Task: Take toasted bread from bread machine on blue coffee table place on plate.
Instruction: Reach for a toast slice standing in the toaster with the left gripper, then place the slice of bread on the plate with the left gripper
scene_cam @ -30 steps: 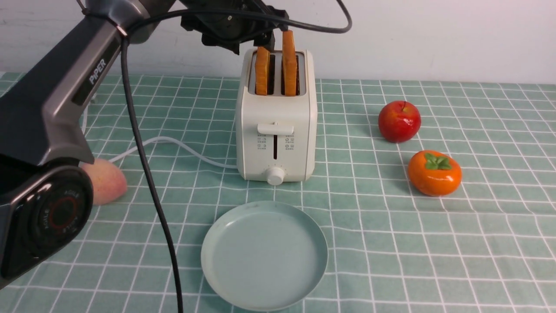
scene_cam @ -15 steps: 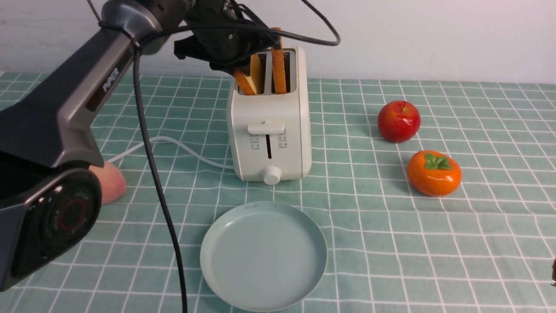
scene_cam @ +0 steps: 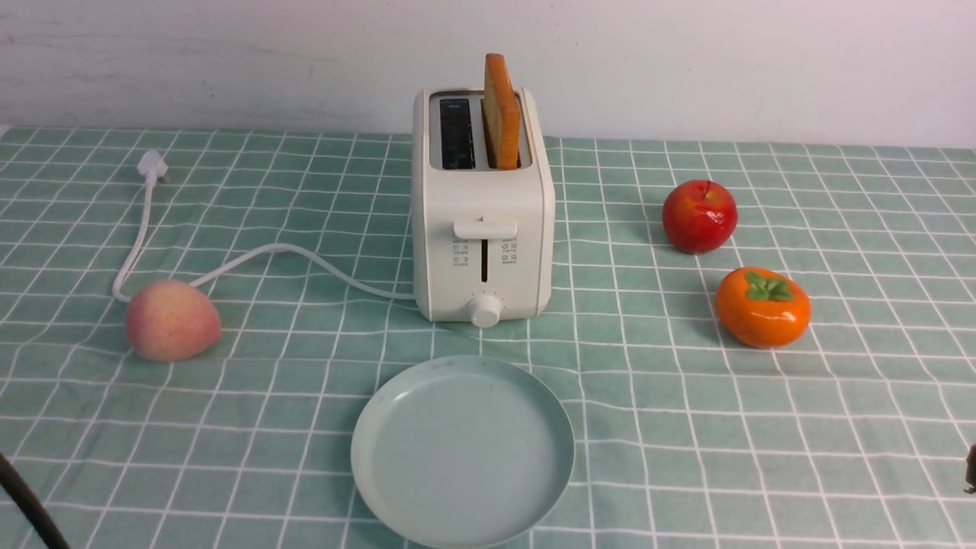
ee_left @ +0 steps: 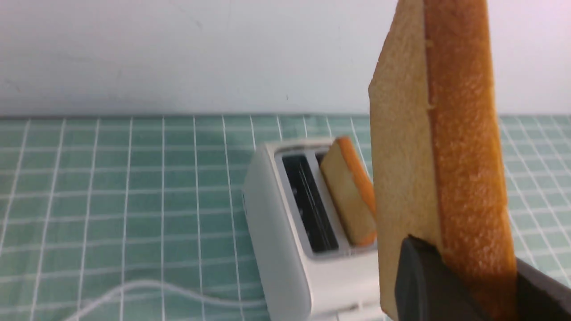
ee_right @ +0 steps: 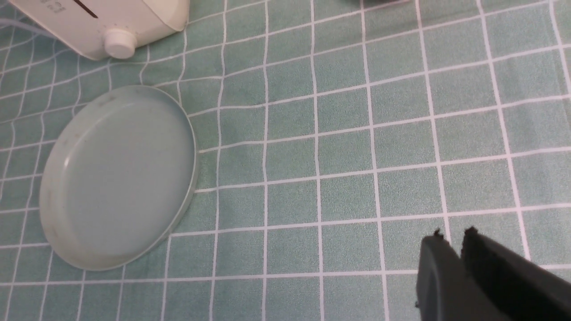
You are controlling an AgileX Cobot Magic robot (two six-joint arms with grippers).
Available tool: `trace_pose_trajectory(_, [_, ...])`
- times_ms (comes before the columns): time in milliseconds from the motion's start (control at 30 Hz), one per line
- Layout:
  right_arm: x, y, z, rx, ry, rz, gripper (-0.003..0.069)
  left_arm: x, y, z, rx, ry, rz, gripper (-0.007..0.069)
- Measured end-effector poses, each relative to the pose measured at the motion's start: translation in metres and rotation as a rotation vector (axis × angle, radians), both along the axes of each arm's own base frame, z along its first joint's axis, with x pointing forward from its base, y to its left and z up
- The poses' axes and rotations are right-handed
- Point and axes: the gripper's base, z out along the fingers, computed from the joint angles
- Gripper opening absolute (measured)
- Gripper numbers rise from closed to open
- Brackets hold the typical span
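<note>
The bread machine [scene_cam: 482,252] stands upright on the blue coffee table [scene_cam: 686,419], behind the bare plate [scene_cam: 462,450]. One slice of toasted bread [scene_cam: 501,114] sticks up from its right slot; the left slot is empty. In the left wrist view my left gripper [ee_left: 466,267] is shut on the other slice [ee_left: 446,133], held upright in the air above the bread machine [ee_left: 285,249]. This arm is out of the front view. My right gripper [ee_right: 451,234] hangs low over the cloth to the right of the plate [ee_right: 116,178], its fingers almost together with nothing between them.
A red apple [scene_cam: 700,215] and an orange persimmon [scene_cam: 762,305] lie to the right of the bread machine. A peach [scene_cam: 172,319] lies to the left, beside the white cord [scene_cam: 305,263] that ends in a plug [scene_cam: 152,164]. A black cable [scene_cam: 27,503] crosses the near left corner.
My left arm closed on the left slice, tugged the bread machine askew, then rose out of the front view with the slice. The left slot is now empty and the bread machine stands straight again.
</note>
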Motion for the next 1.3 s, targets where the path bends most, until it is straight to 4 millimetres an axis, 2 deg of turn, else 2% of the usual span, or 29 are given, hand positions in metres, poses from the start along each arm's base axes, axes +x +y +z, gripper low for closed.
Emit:
trace_pose_trajectory(33, [0.0, 0.0, 0.0, 0.0, 0.001, 0.0, 0.0078, 0.0, -0.001, -0.007, 0.005, 0.034, -0.01, 0.0091])
trace_pose_trajectory(100, [0.0, 0.0, 0.0, 0.0, 0.003, 0.001, 0.0082, -0.002, -0.006, -0.044, 0.017, 0.193, -0.046, 0.0091])
trace_pose_trajectory(133, [0.0, 0.0, 0.0, 0.0, 0.005, 0.002, 0.0082, -0.002, -0.007, -0.048, 0.011, 0.212, -0.053, 0.0091])
trace_pose_trajectory(200, [-0.001, 0.0, -0.001, 0.0, 0.01, 0.004, 0.0085, -0.007, -0.012, -0.093, 0.018, 0.392, -0.089, 0.0091])
trace_pose_trajectory(233, [-0.001, 0.0, -0.001, 0.0, 0.011, 0.004, 0.0086, -0.012, -0.015, -0.128, 0.017, 0.523, -0.127, 0.0091])
trace_pose_trajectory(300, [-0.001, 0.0, -0.001, 0.0, 0.013, 0.005, 0.0089, -0.02, -0.023, -0.181, -0.007, 0.694, -0.207, 0.0091])
trace_pose_trajectory(367, [-0.001, 0.0, -0.001, 0.001, 0.016, 0.006, 0.0092, -0.026, -0.027, -0.222, -0.043, 0.791, -0.24, 0.0091])
trace_pose_trajectory(400, [-0.001, 0.0, -0.001, 0.001, 0.017, 0.007, 0.0093, -0.026, -0.028, -0.225, -0.048, 0.788, -0.246, 0.0091])
trace_pose_trajectory(467, [-0.002, 0.001, -0.001, 0.002, 0.023, 0.009, 0.0097, -0.028, -0.032, -0.257, -0.101, 0.837, -0.256, 0.0091])
trace_pose_trajectory(533, [-0.002, 0.001, -0.002, 0.004, 0.031, 0.012, 0.01, -0.023, -0.035, -0.274, -0.12, 0.829, -0.267, 0.0091])
trace_pose_trajectory(733, [-0.003, 0.001, -0.002, 0.003, 0.04, 0.015, 0.0106, -0.013, -0.038, -0.286, -0.129, 0.784, -0.242, 0.0105])
trace_pose_trajectory(800, [-0.003, 0.001, -0.003, 0.003, 0.043, 0.016, 0.0106, -0.012, -0.036, -0.288, -0.094, 0.779, -0.244, 0.0167])
trace_pose_trajectory(833, [-0.003, 0.001, -0.003, 0.003, 0.043, 0.016, 0.0106, -0.012, -0.036, -0.288, -0.091, 0.778, -0.244, 0.0174])
trace_pose_trajectory(900, [-0.003, 0.001, -0.002, -0.008, 0.037, 0.027, 0.0107, -0.012, -0.032, -0.29, -0.041, 0.771, -0.248, 0.0269])
trace_pose_trajectory(933, [-0.003, 0.001, -0.002, -0.008, 0.037, 0.027, 0.0107, -0.012, -0.032, -0.29, -0.032, 0.77, -0.249, 0.0284])
trace_pose_trajectory(1033, [0.001, 0.002, 0.011, -0.035, 0.016, 0.064, 0.0118, -0.016, -0.024, -0.287, 0.051, 0.778, -0.262, 0.0371])
trace_pose_trajectory(1100, [0.004, 0.003, 0.018, -0.032, 0.022, 0.075, 0.012, -0.017, -0.022, -0.283, 0.08, 0.776, -0.263, 0.0381])
trace_pose_trajectory(1167, [0.019, 0.005, 0.039, -0.034, 0.04, 0.103, 0.0132, -0.022, -0.013, -0.267, 0.151, 0.757, -0.235, 0.0378])
trace_pose_trajectory(1200, [0.02, 0.005, 0.04, -0.035, 0.042, 0.106, 0.0132, -0.023, -0.012, -0.266, 0.164, 0.753, -0.231, 0.0375])
trace_pose_trajectory(1267, [0.04, 0.007, 0.055, -0.042, 0.087, 0.144, 0.015, -0.031, 0.0, -0.254, 0.237, 0.755, -0.163, 0.033])
trace_pose_trajectory(1300, [0.042, 0.008, 0.058, -0.042, 0.083, 0.147, 0.0153, -0.032, 0.0, -0.253, 0.233, 0.758, -0.158, 0.0324])
